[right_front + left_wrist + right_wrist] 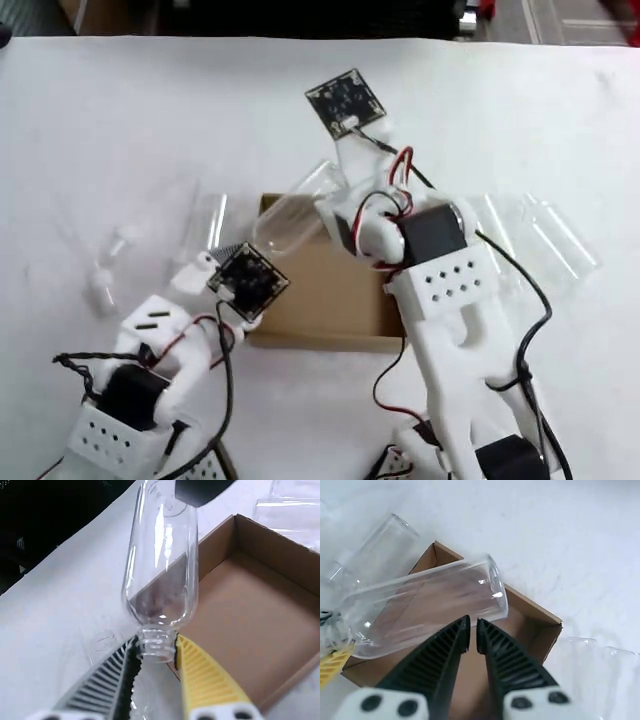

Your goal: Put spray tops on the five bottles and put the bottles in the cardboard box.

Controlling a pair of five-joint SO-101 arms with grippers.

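A clear bottle (pixel 295 210) with no spray top hangs tilted over the far left corner of the cardboard box (pixel 330 300). My left gripper (pixel 156 650) is shut on the bottle's bare threaded neck (pixel 156 644), grey finger on one side and yellow finger on the other. My right gripper (pixel 473 626) is shut, its black fingertips against the side of the bottle (pixel 430 605) near its base. In the high view the left gripper (pixel 238 256) sits at the box's left edge and the right gripper (pixel 338 185) at its far side.
Another clear bottle (pixel 207 222) lies on the white table just left of the box, and several more (pixel 545 235) lie to the right of the right arm. A small clear piece (pixel 105 268) rests farther left. The box floor (pixel 250 615) is bare.
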